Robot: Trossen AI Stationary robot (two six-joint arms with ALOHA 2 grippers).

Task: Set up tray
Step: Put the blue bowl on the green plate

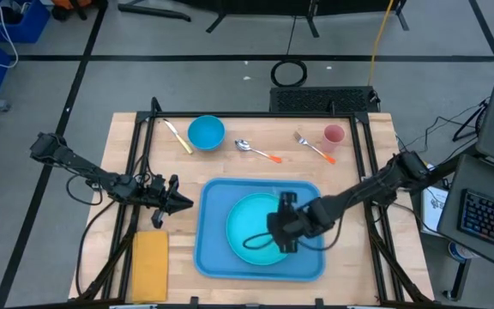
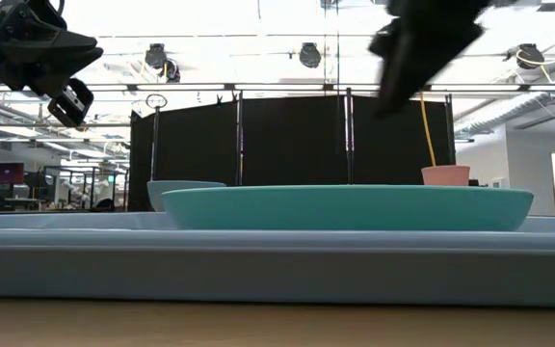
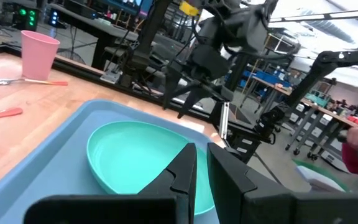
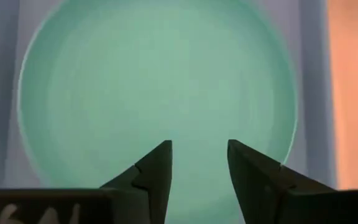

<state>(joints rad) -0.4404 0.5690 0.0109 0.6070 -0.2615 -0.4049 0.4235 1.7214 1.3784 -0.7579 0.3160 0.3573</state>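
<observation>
The large blue tray [image 1: 213, 257] lies flat on the table's near middle, and the round teal plate [image 1: 251, 225] rests on its floor. My right gripper [image 1: 283, 225] hangs open above the plate's right half, fingers pointing down. In the right wrist view it [image 4: 199, 144] looks straight down on the plate [image 4: 160, 81], and the low view shows it [image 2: 422, 48] well clear of the plate [image 2: 345, 207]. My left gripper [image 1: 183, 203] waits shut just left of the tray, above the table, pointing toward it [image 3: 201, 148].
A yellow-orange napkin [image 1: 150, 264] lies at the near left, beside the tray. Along the far edge sit a yellow-handled utensil [image 1: 178, 137], a blue bowl [image 1: 206, 133], a spoon [image 1: 256, 150], a fork [image 1: 313, 146] and a pink cup [image 1: 334, 136]. Bare wood lies between these and the tray.
</observation>
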